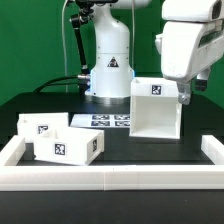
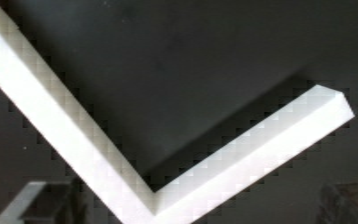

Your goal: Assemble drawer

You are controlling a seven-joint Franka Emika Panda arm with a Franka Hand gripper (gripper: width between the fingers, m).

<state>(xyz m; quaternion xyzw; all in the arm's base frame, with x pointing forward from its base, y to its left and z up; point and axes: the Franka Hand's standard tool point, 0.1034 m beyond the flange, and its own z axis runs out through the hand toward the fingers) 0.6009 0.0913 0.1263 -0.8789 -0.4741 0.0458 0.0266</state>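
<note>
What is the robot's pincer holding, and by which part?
Nothing. The pincer is open, its fingertips spread apart over a corner of the low white frame, not clamped on it.

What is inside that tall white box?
The tall box opens toward the camera and looks empty inside; both small boxes sit outside it. Its upper inside is hidden.

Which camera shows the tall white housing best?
The exterior view: the whole housing stands there, tag included. The wrist view shows only a close white V, a corner of the low frame on the table.
</note>
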